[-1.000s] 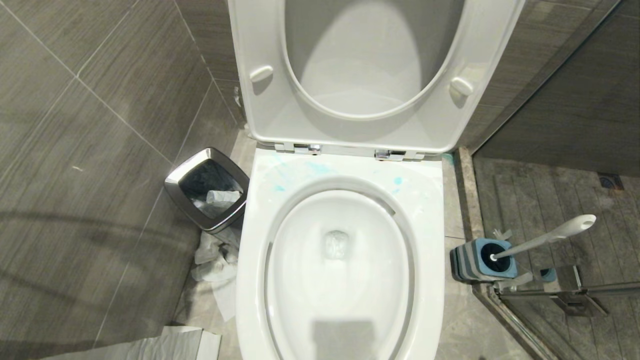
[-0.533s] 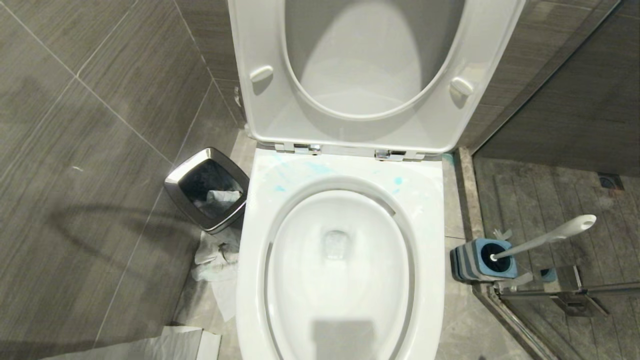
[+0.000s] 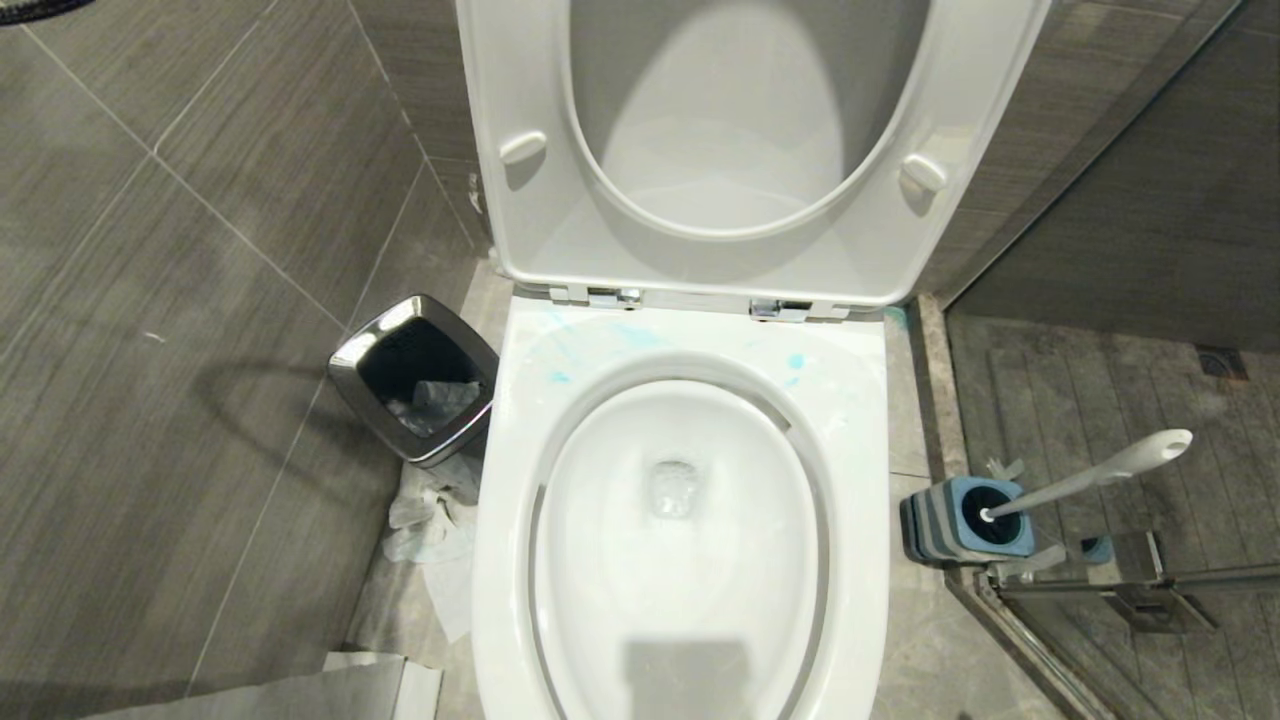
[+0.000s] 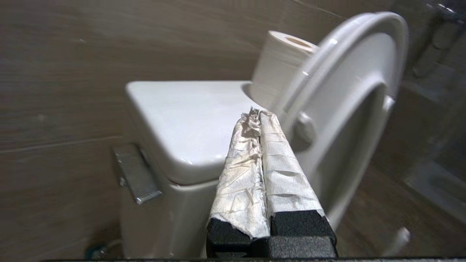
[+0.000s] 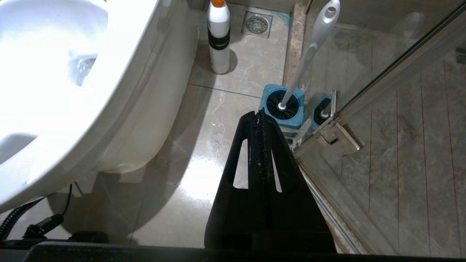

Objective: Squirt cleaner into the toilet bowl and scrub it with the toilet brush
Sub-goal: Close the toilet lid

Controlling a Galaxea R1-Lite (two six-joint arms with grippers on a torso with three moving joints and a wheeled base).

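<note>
A: Locate bowl (image 3: 680, 540) and brush (image 3: 1085, 475).
B: Bowl centred, long axis front to back, seat raised. Brush right of it, head in holder (image 3: 965, 520), handle tilted up-right.
A: Fingers?
B: Left gripper (image 4: 256, 114) and right gripper (image 5: 259, 115): both pressed together, empty.

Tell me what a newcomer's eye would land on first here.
First, the toilet bowl, filling the middle of the head view with seat and lid raised and pale blue cleaner smeared on the rim behind the basin. Next, the toilet brush, leaning in its blue holder on the floor to the bowl's right, and the chrome-rimmed bin on its left.
</note>
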